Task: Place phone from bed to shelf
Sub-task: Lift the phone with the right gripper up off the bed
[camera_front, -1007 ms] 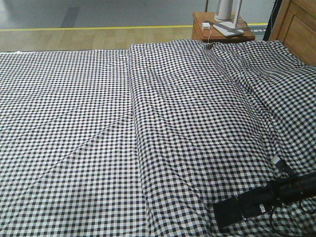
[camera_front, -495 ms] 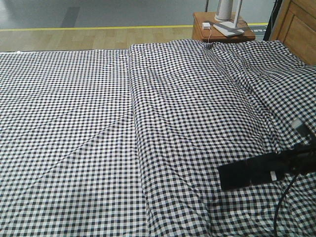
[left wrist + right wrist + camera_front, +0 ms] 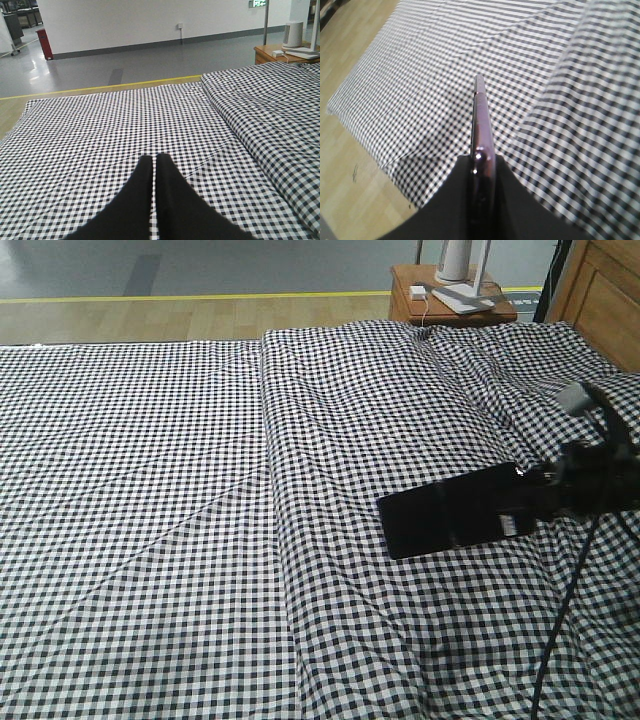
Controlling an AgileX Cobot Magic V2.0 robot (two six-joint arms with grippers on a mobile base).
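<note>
The right gripper (image 3: 530,503) is squeezed tight on one short end of the phone (image 3: 455,512), with a black finger on each flat side. The phone sticks out from the gripper toward the middle of the bed (image 3: 150,490). It is up in the air over the right part of the bed and is not lying on the cloth. The phone is a flat, thin, black, shiny slab. It has a little white sticker near the end that is held. From the right wrist view you see only its thin edge (image 3: 481,120). That rim looks pinkish-purple and shiny, with a small step near the far end. There is one phone. The left gripper (image 3: 154,161) has its two black fingers pressed together with nothing between them. It is low over the flat left part of the bed. That makes two grippers, one holding and one not. There is one bed, covered in a black-and-white check cloth. The cloth is flat on the left, with a long raised fold down the middle and rumples on the right. A brown wooden headboard (image 3: 605,295) is at the far right corner. Past the bed stands one small reddish-brown nightstand (image 3: 405,300) with white things on top.
</note>
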